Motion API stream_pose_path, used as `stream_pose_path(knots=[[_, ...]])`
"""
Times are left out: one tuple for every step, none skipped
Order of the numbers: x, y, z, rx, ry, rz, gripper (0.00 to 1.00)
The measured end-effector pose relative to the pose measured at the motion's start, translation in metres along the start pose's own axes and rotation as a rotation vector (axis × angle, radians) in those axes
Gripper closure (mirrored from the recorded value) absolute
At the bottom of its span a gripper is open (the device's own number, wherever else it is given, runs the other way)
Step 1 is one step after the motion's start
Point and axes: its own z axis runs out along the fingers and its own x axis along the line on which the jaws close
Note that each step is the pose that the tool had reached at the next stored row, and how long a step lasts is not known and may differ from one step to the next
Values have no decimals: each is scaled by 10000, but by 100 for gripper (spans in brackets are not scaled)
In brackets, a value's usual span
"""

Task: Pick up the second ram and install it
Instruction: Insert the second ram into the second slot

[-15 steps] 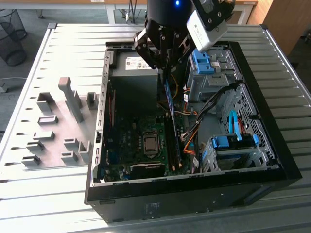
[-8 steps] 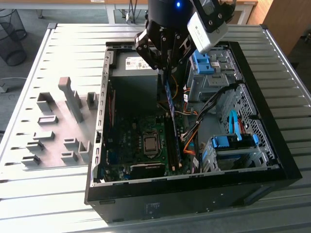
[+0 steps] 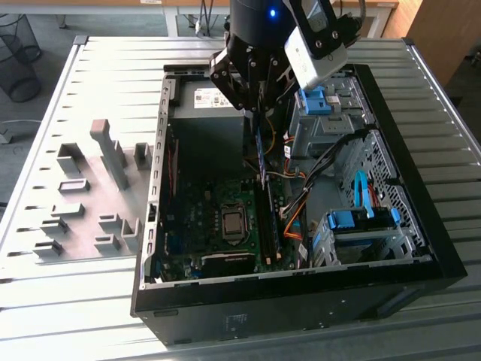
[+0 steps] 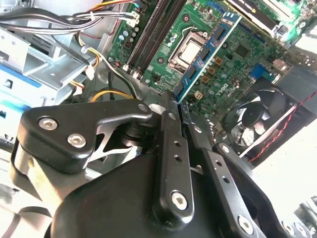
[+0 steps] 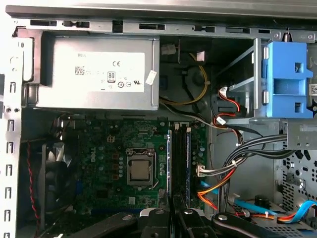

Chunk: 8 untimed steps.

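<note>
One open computer case (image 3: 421, 248) lies on the bench (image 3: 98, 90). Inside are one motherboard (image 5: 109, 144), one processor (image 5: 139, 170), one power supply (image 5: 96, 74) at twelve o'clock, one fan (image 4: 257, 116), and two blue drive latches (image 3: 316, 100) (image 3: 361, 219). One tool (image 3: 255, 113) holds one ram stick (image 3: 261, 162).

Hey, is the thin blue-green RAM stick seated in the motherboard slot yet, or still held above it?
Held above: the gripper is shut on the thin blue-green RAM stick, over the motherboard.

table (image 3: 90, 75) slatted metal | on it: open PC case (image 3: 421, 248), grey holder blocks (image 3: 83, 188)
</note>
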Motion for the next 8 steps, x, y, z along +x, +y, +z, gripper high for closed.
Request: stream_pose_path(knots=[[0,0,0,1,0,3,86],[0,0,0,1,0,6,86],[0,0,0,0,-1,8,86],[0,0,1,-1,-1,9,86],[0,0,2,0,-1,12,86],[0,0,4,-1,-2,13,86],[0,0,6,-2,-2,13,86],[1,0,11,-2,-2,13,86]])
